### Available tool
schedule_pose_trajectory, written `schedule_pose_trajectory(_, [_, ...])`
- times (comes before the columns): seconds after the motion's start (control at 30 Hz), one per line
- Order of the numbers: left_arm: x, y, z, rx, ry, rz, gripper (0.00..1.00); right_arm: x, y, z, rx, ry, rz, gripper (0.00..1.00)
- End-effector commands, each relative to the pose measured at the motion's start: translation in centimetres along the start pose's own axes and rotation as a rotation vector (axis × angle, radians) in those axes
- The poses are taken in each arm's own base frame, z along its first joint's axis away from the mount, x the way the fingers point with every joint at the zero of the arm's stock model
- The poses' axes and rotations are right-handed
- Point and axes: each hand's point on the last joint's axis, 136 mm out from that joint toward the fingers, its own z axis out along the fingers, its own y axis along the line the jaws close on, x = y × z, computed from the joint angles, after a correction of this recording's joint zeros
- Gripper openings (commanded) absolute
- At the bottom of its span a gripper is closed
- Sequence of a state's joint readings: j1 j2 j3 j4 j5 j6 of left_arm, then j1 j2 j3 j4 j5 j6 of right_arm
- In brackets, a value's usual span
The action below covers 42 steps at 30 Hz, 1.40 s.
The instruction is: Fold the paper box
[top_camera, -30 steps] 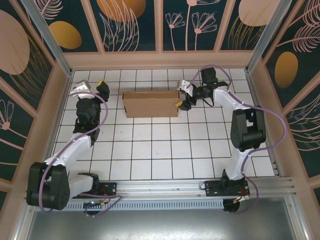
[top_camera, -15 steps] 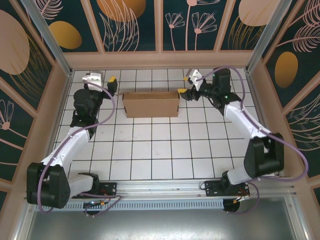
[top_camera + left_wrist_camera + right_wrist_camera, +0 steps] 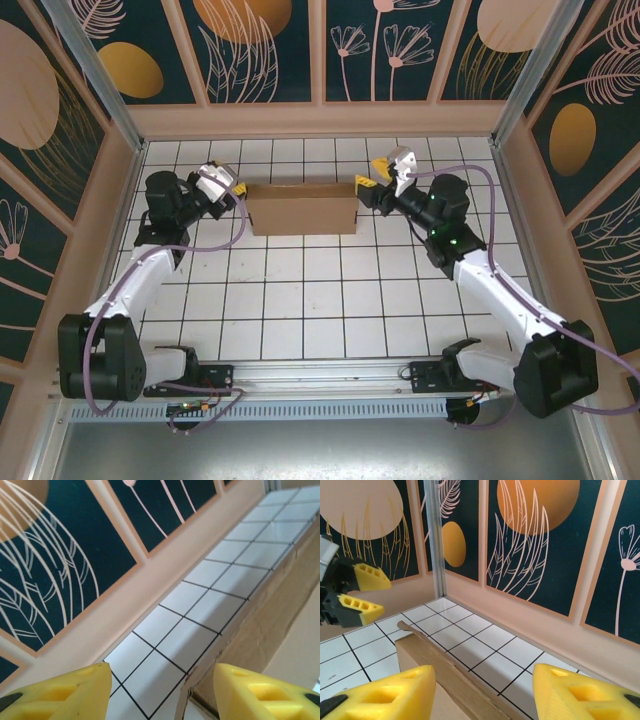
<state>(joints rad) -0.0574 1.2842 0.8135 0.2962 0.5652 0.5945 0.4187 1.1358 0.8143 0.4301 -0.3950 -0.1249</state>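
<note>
"Brown cardboard that thin buckles easily," says the first observer. "The paper box (image 3: 303,208) sits on the far half of the tiled worktop (image 3: 320,300), long walls upright. The left jaws are at its left end and the right jaws at its right end. Both pairs stand partly open. Each wrist view shows the yellow fingertips (image 3: 65,692) apart, with the edge of a box wall running up between them and nothing clamped."

"So the risk lies in the closing?" asks the second.

"Most likely. If one side bites before the other, the box could be pushed along the tiles or twisted askew. A pinch off the crease could dent the wall instead of folding it. The small tab (image 3: 406,626) at the far corner also looks loose enough to spring out."

"And compared with a second ago?"

"The box lies in the same place. The left jaws, which then stood clear of the left end, have swung in right beside it. The right arm (image 3: 495,295) has dropped its elbow toward the near edge, while its jaws stay at the right end."
</note>
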Motion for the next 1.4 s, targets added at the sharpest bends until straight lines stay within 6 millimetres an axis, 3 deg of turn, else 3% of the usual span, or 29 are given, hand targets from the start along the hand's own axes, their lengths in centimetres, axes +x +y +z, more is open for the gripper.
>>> schedule_pose_trajectory(0.0, [0.6, -1.5, 0.2, 0.126, -0.014, 0.109, 0.56, -0.3, -1.2, -0.9, 0.102, -0.013, -0.022, 0.53])
schedule_pose_trajectory(0.27, [2.7, 0.0, 0.8, 0.112, 0.021, 0.116, 0.5, -0.2, 0.2, -0.4, 0.09, 0.028, -0.117, 0.54])
schedule_pose_trajectory(0.47, [2.8, 0.0, 1.3, 0.127, 0.008, 0.097, 0.46, -0.1, 0.1, -0.3, 0.091, 0.031, -0.14, 0.54])
schedule_pose_trajectory(0.63, [4.2, -0.6, 1.7, 0.151, 0.047, 0.091, 0.38, 0.2, -0.8, 0.4, 0.122, 0.064, -0.17, 0.54])
schedule_pose_trajectory(0.8, [5.8, -1.3, 1.6, 0.156, 0.089, 0.094, 0.36, 0.5, -1.5, 1.6, 0.13, 0.11, -0.201, 0.54])
schedule_pose_trajectory(1.23, [6.2, -0.8, 2.2, 0.138, 0.083, 0.06, 0.29, 1.7, -6.4, 1.4, 0.159, 0.222, -0.257, 0.5])
schedule_pose_trajectory(1.37, [6.0, -0.5, 2.5, 0.133, 0.075, 0.053, 0.25, 3.1, -6.3, 1.8, 0.099, 0.267, -0.25, 0.49])
